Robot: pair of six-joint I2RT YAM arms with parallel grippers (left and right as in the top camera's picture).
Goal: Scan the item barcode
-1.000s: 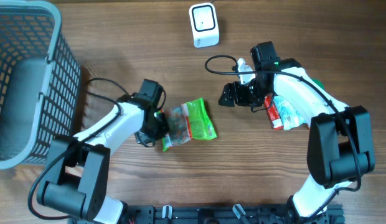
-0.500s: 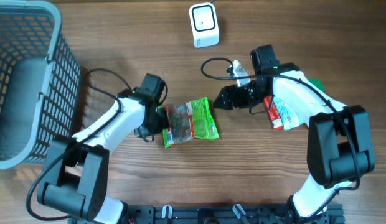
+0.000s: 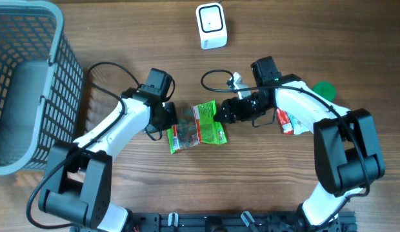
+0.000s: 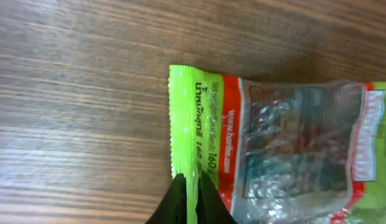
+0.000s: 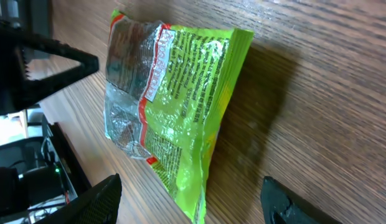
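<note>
The item is a green and red snack packet [image 3: 197, 125] held just above the middle of the table. Its clear window and printed text face up [image 4: 274, 143]. My left gripper [image 3: 169, 119] is shut on the packet's green sealed left edge, with the seal pinched between the two black fingertips [image 4: 192, 186]. My right gripper [image 3: 220, 113] is open at the packet's right end, and its two fingers straddle the raised green edge [image 5: 192, 185] without touching it. I cannot make out a barcode on the packet [image 5: 174, 106]. A white scanner [image 3: 211, 26] stands at the back centre.
A grey mesh basket [image 3: 32, 84] fills the left side. A red and white packet [image 3: 287, 119] and a green round thing [image 3: 324, 89] lie under my right arm. Black cables loop beside both wrists.
My right gripper has moved left and down to the packet's right end. My left arm has shifted slightly, holding the packet's left edge, and the packet has moved a little.
</note>
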